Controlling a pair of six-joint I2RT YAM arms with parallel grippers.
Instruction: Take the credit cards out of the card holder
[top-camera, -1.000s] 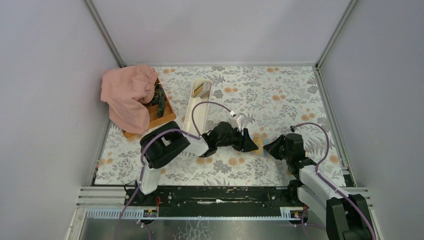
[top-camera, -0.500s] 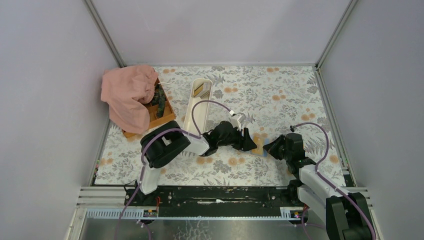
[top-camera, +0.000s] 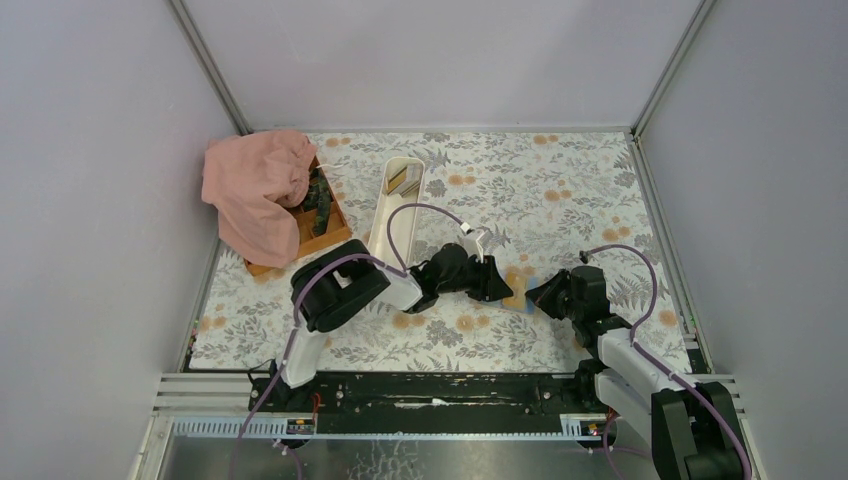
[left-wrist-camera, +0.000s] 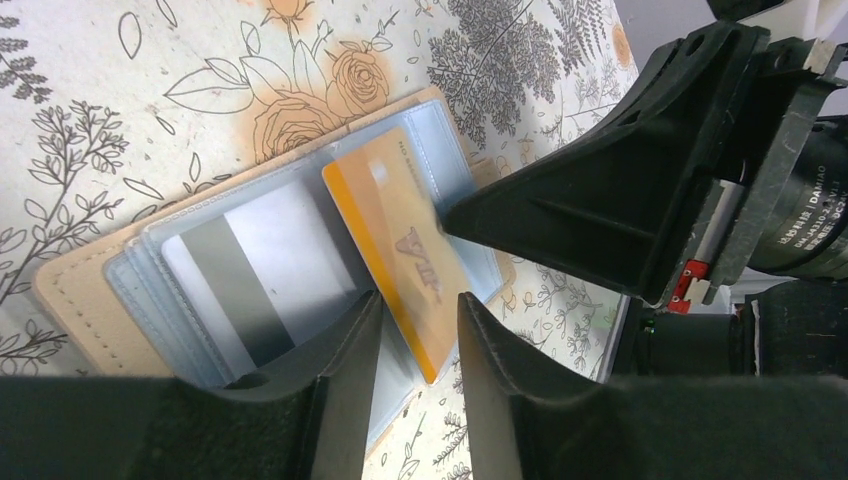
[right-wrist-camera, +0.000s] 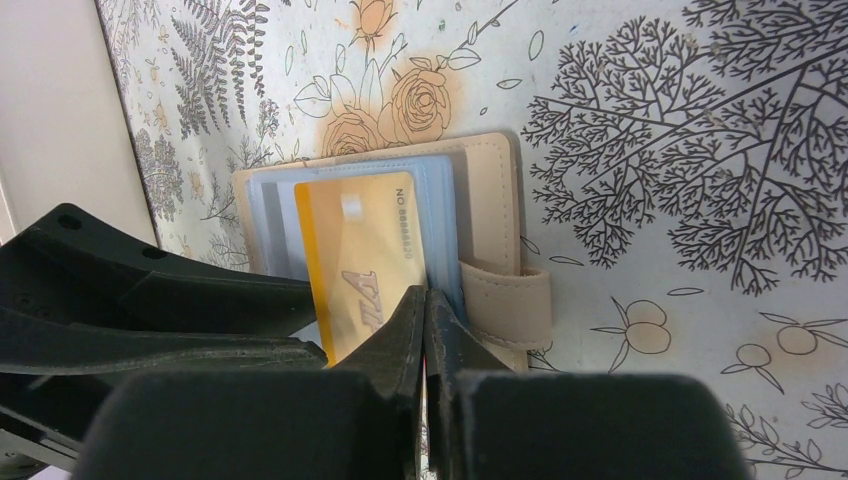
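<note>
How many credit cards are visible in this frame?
2. An orange card lies across the open card holder, between the fingers of the left gripper; a pale striped card sits tucked inside it. More may be hidden.

**Card holder** (right-wrist-camera: 490, 200): from above, only a tan-and-blue sliver shows between the left gripper (left-wrist-camera: 415, 300) and the right gripper (right-wrist-camera: 425, 295). The rest is hidden beneath them.

**Orange card** (left-wrist-camera: 385, 215), over the card holder's sleeves: one end is covered by each gripper in its own wrist view. The print is partly readable ("NO" and a row of 8s).

**Grey-striped card** (left-wrist-camera: 235, 280), in a card holder sleeve: the lower end is behind the left gripper.

**Wooden box** (top-camera: 325, 228), far left of the card holder: mostly under a pink cloth (top-camera: 255, 190). Its dark contents are too small to tell.

**White tray** (top-camera: 400, 215), beyond the card holder: the near end is behind the left arm (top-camera: 340, 290). The item at its far end cannot be identified.
</note>
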